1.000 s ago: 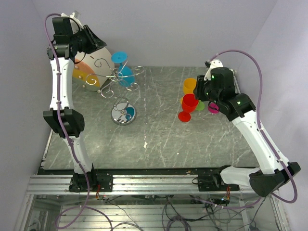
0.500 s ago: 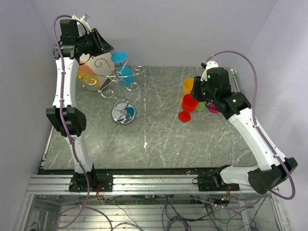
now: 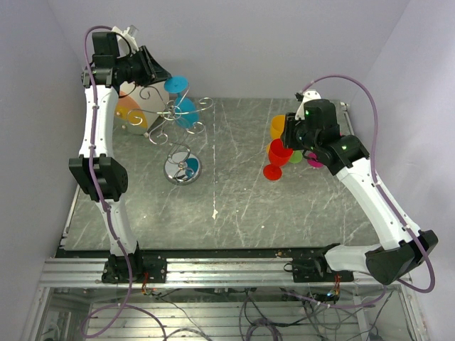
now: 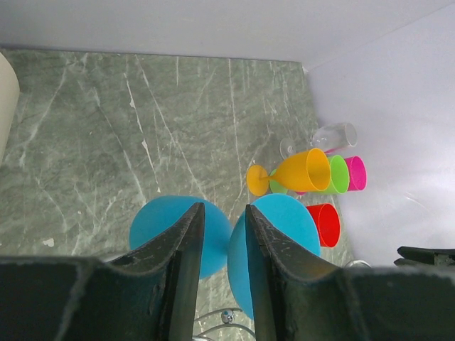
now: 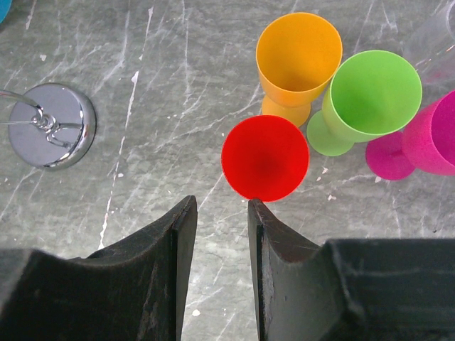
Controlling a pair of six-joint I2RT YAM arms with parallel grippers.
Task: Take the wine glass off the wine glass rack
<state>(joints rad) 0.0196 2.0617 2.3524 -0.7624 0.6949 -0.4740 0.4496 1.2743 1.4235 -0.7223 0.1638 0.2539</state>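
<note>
- Since the earlier frame, the left arm has swung off the beige drum [image 3: 130,112] toward the top of the wine glass rack [image 3: 183,169]. The right arm has barely moved, well to the rack's right.
- Table [image 3: 234,206]: grey marble surface, with the rack standing at its far left.
- Drum: just behind the rack, to its left.
- Rack: chrome base on the table, curled wire arms above.
- Standing glasses: the red glass [image 5: 264,158], with orange, green, pink and one clear, is grouped well to the rack's right.
- Blue wine glass [image 3: 186,111]: the only glass on the rack, hanging among the curled arms, foot apparently uppermost.
- Left gripper [image 4: 223,207]: jaws apart, nothing between them. It sits level with the rack top, just left of the blue glass, and lines up between foot and bowl.
- Right gripper [image 5: 222,202]: jaws apart and empty, above the red glass.
- Step in hand: approach to the last glass.
- Next move: advance until the fingers straddle the stem, close, then draw the foot out along the wires without tipping the rack.
</note>
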